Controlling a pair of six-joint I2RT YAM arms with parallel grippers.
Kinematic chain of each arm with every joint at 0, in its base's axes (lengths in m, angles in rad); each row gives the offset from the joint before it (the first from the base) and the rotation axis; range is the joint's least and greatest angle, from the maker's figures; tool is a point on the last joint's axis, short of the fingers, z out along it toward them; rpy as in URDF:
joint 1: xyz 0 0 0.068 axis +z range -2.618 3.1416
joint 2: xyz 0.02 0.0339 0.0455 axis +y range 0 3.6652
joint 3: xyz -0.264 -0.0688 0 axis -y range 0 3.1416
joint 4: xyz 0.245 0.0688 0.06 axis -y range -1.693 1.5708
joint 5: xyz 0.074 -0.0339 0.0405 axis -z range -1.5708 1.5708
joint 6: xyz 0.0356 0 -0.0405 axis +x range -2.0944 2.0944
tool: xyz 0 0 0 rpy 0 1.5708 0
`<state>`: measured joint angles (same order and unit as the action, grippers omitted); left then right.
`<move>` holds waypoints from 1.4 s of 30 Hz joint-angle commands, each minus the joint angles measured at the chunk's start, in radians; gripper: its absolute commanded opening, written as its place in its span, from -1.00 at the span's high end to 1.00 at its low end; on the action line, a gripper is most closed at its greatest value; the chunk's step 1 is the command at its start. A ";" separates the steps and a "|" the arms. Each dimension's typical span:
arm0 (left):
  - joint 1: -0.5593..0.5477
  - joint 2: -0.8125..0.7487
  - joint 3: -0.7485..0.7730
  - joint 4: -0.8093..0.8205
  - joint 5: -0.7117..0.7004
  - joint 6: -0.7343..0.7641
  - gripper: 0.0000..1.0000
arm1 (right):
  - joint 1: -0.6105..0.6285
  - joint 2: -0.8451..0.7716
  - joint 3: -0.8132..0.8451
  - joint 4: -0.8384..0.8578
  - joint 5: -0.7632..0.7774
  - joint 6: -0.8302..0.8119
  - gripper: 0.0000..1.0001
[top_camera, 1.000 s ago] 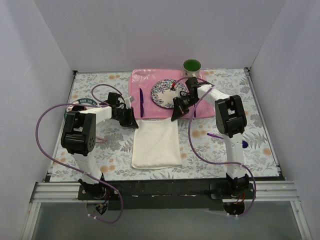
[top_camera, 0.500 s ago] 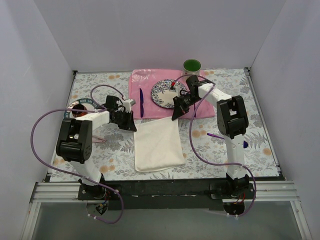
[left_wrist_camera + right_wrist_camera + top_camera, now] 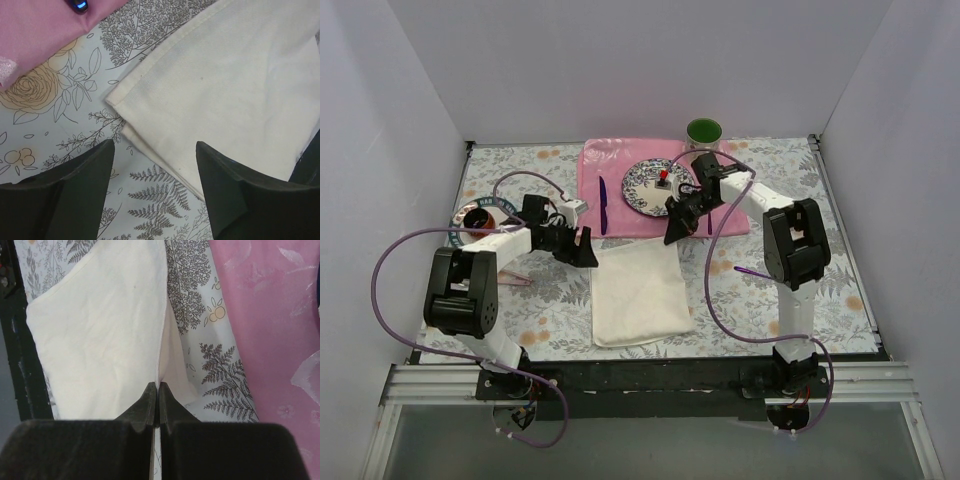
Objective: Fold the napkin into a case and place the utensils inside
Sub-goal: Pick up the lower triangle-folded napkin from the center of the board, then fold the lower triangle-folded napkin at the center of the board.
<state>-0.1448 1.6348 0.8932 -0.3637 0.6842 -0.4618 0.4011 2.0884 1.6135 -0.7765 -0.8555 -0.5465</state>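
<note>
I count two grippers of my own: one left gripper [image 3: 586,254] and one right gripper [image 3: 672,232]. The tabletop [image 3: 840,230] carries one cream napkin [image 3: 638,295] at 6 o'clock, one pink placemat [image 3: 620,165] at 12, one patterned plate [image 3: 645,192] on it, one green cup [image 3: 704,130] at 1 and one round dish [image 3: 468,212] at 9. I make out three purple pieces: two utensils on the placemat and one slim utensil [image 3: 750,270] at 3.

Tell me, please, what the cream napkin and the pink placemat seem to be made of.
The napkin: probably woven cotton-like cloth, matte; a fine weave and a stitched hem show. The placemat: pink, perhaps thin plastic or coated fabric; shiny wrinkles catch light, so uncertain.
</note>
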 commanded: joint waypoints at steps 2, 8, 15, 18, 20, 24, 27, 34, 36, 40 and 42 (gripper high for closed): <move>0.020 -0.059 0.027 -0.012 0.184 0.199 -0.36 | 0.027 -0.135 -0.114 0.126 0.041 -0.087 0.97; 0.048 -0.017 0.012 0.023 0.321 0.454 -0.41 | 0.067 -0.270 -0.279 0.321 0.110 -0.173 0.97; 0.045 0.143 0.153 -0.017 0.276 0.521 -0.34 | 0.108 -0.335 -0.377 0.397 0.162 -0.256 0.97; 0.045 0.174 0.185 -0.029 0.255 0.537 -0.34 | 0.122 -0.367 -0.414 0.428 0.174 -0.285 0.97; 0.040 0.189 0.197 -0.058 0.247 0.583 -0.34 | 0.134 -0.393 -0.444 0.450 0.179 -0.314 0.97; 0.013 0.194 0.197 -0.110 0.221 0.640 -0.33 | 0.160 -0.442 -0.498 0.477 0.196 -0.378 0.97; 0.008 0.192 0.181 -0.112 0.209 0.641 -0.32 | 0.191 -0.488 -0.550 0.502 0.205 -0.432 0.97; 0.004 0.169 0.148 -0.107 0.189 0.655 -0.29 | 0.269 -0.570 -0.673 0.549 0.246 -0.550 0.97; -0.002 0.154 0.122 -0.112 0.183 0.695 -0.29 | 0.281 -0.588 -0.695 0.566 0.262 -0.578 0.97; -0.018 0.126 0.081 -0.112 0.152 0.752 -0.29 | 0.300 -0.628 -0.766 0.612 0.274 -0.630 0.97; -0.022 0.122 0.070 -0.109 0.141 0.762 -0.27 | 0.315 -0.651 -0.791 0.625 0.279 -0.656 0.97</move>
<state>-0.1490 1.7988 0.9985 -0.4595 0.8646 0.2329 0.6952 1.4971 0.8623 -0.2176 -0.5911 -1.1145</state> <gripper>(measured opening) 0.646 0.043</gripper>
